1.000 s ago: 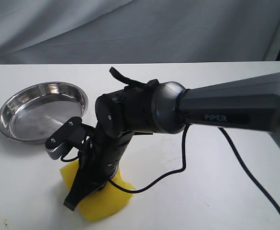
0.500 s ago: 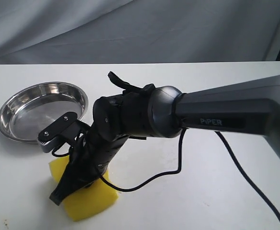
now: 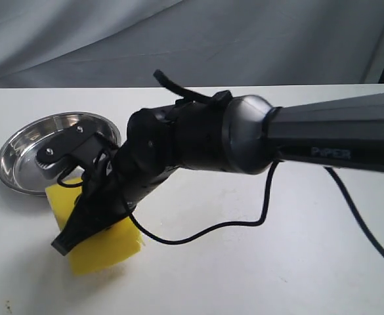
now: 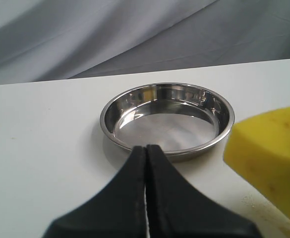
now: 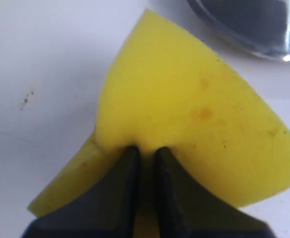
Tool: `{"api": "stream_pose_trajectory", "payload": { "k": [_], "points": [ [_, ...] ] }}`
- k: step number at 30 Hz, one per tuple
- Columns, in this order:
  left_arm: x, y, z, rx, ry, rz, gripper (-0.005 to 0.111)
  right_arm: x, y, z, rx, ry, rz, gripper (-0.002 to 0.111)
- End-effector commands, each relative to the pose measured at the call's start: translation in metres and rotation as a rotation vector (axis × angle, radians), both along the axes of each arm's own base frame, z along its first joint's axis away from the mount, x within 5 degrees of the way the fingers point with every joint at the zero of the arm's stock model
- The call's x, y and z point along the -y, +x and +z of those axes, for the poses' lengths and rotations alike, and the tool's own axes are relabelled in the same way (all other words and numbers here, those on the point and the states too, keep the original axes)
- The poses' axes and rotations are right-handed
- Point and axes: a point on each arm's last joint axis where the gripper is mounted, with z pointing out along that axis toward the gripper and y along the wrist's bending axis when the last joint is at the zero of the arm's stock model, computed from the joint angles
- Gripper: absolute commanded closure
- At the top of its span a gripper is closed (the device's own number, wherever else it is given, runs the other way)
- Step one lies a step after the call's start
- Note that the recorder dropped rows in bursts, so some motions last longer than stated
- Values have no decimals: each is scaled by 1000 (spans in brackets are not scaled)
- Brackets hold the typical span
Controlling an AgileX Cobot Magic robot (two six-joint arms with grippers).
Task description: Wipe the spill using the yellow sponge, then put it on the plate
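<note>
Right tool narrow, pinching sponge just beside plate; arm hides sponge top, part of plate rim. Sponge–desk contact: cannot tell. Left tool closed, empty. Spill too faint to discern.

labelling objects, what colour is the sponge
The sponge is bright yellow, faintly stained; best in right wrist view.

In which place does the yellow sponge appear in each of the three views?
Exterior view: yellow sponge low on the left, just below the plate.
Left wrist view: sponge cut by the picture's edge, beside the plate.
Right wrist view: sponge fills most of it, pinched by the right gripper.
Shared landmark: the plate.
</note>
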Motion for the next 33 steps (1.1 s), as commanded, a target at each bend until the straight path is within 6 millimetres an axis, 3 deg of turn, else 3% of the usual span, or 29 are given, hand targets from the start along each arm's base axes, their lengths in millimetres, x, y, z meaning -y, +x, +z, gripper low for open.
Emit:
{"api": "stream_pose_trajectory", "payload": {
  "k": [1,6,18,21,33],
  "points": [
    [1,0,0,8,-9,-6,107,4,-3,26,52,46,1,98],
    [1,0,0,8,-9,-6,107,5,-5,29,40,45,-1,98],
    [1,0,0,8,-9,-6,107,-14,-14,-45,-100,-62,20,98],
    [1,0,0,8,-9,-6,107,-16,-17,-56,-122,-87,36,98],
    [1,0,0,8,-9,-6,107,3,-19,-68,-138,-320,87,98]
  ]
}}
